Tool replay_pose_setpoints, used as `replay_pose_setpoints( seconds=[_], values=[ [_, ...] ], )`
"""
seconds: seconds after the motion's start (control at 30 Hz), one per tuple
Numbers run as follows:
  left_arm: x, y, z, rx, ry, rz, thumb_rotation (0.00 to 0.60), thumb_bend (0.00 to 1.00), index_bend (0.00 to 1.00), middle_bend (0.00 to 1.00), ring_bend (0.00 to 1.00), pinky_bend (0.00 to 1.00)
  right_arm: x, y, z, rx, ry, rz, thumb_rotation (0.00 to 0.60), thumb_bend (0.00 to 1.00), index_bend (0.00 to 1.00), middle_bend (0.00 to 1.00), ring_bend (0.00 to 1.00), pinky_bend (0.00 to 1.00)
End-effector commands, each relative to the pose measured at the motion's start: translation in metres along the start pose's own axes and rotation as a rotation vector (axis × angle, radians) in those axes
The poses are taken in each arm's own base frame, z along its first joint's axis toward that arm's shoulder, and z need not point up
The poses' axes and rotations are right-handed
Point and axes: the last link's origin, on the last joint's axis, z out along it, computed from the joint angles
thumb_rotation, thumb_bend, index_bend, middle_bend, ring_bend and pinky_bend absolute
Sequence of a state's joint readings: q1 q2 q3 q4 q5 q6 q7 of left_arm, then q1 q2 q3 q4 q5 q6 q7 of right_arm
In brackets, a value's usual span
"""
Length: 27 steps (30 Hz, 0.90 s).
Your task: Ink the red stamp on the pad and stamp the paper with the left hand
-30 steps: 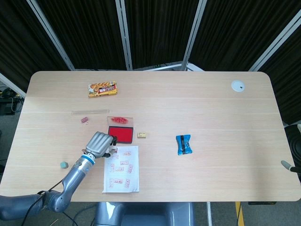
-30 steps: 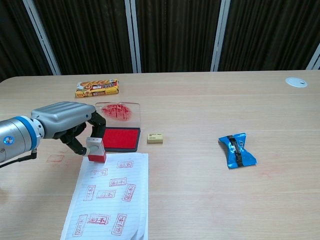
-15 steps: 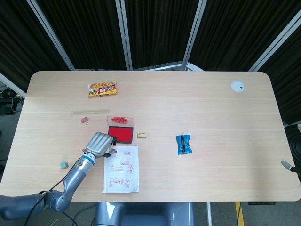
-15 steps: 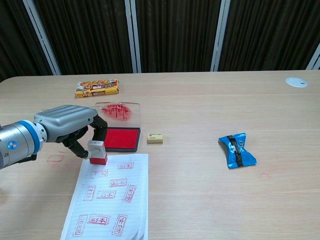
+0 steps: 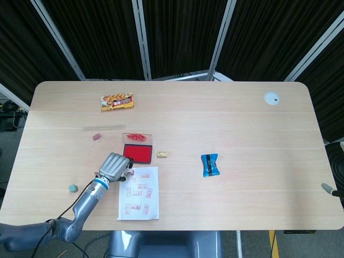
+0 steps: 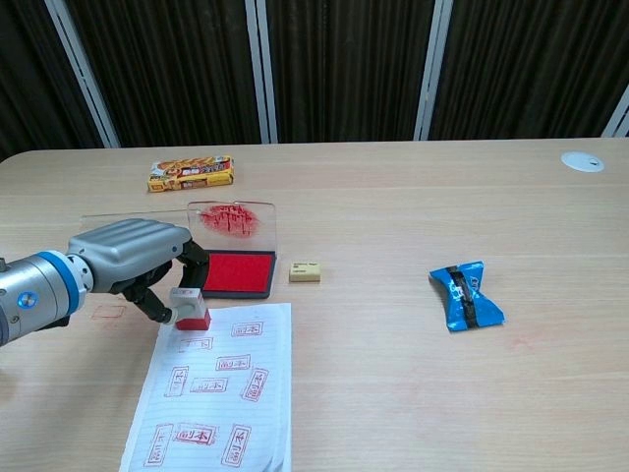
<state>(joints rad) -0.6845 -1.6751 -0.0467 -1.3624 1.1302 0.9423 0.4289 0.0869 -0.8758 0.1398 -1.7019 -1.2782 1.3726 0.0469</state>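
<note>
Red stamp [image 6: 192, 309], white-topped, gripped upright by left robot hand [image 6: 138, 264] on paper [image 6: 218, 388]

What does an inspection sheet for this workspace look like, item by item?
Surface: light wood table, faint red marks near its left edge.
Job's things: stamp on the top left corner of the paper, which bears many red prints; pad open, lid raised behind it.
Clutter: snack box, blue packet, small tan block, white disc, small green thing.
Hands: left hand holds the stamp in its fingers; right hand just in view at the right edge of the head view.
Cables: one by the left arm at the bottom of the head view.
Surroundings: dark curtains with metal posts.
</note>
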Motion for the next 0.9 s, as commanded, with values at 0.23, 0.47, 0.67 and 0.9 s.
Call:
replay_pose_setpoints(
  seconds=[0.23, 0.47, 0.67, 0.9],
  values=[
    [-0.0039, 0.0000, 0.0009, -0.003, -0.009, -0.004, 0.600, 0.49, 0.67, 0.54, 0.79, 0.88, -0.0006, 0.0004, 0.0005, -0.002, -0.002, 0.000, 0.600, 0.00, 0.00, 0.00, 0.00, 0.00],
    [-0.0048, 0.0017, 0.0013, -0.007, -0.010, -0.004, 0.600, 0.49, 0.67, 0.54, 0.79, 0.88, -0.0003, 0.0009, 0.0007, -0.004, -0.001, 0.000, 0.600, 0.00, 0.00, 0.00, 0.00, 0.00],
    [-0.0055, 0.0006, 0.0016, 0.001, -0.010, -0.004, 0.600, 0.49, 0.67, 0.54, 0.79, 0.88, -0.0003, 0.0011, 0.0005, -0.004, -0.001, 0.000, 0.600, 0.00, 0.00, 0.00, 0.00, 0.00],
    [-0.0071, -0.0001, 0.0021, 0.003, -0.019, -0.002, 0.600, 0.49, 0.67, 0.54, 0.79, 0.88, -0.0006, 0.0013, 0.0007, -0.004, -0.003, 0.000, 0.600, 0.00, 0.00, 0.00, 0.00, 0.00]
  ],
)
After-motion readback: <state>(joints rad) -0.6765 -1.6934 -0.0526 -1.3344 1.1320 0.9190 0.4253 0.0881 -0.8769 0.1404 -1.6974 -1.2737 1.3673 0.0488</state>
